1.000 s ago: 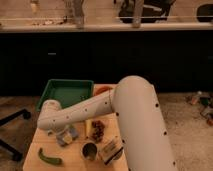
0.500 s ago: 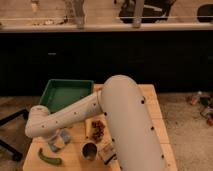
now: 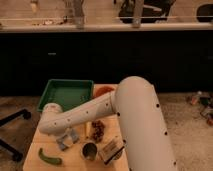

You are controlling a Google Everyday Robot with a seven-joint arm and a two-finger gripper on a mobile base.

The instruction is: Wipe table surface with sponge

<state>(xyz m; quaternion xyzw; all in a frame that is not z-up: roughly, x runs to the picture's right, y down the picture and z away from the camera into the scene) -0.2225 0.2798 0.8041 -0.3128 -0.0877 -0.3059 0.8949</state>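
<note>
Sponge (image 3: 67, 138), perhaps under claw (image 3: 64, 136).

Gripper (image 3: 64, 136) low over table surface (image 3: 35, 149), beside green tray (image 3: 47, 95).

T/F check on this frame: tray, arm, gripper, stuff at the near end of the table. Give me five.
1. The green tray sits at the far left of the table. True.
2. The arm reaches across the table towards its left side. True.
3. The gripper is in plain view, hovering over the tray. False: the gripper lies below the arm's left end, in view but not over the tray.
4. The green vegetable lies inside the tray. False: it lies on the table near the front left corner.
5. A metal cup stands near the table's front edge. True.
</note>
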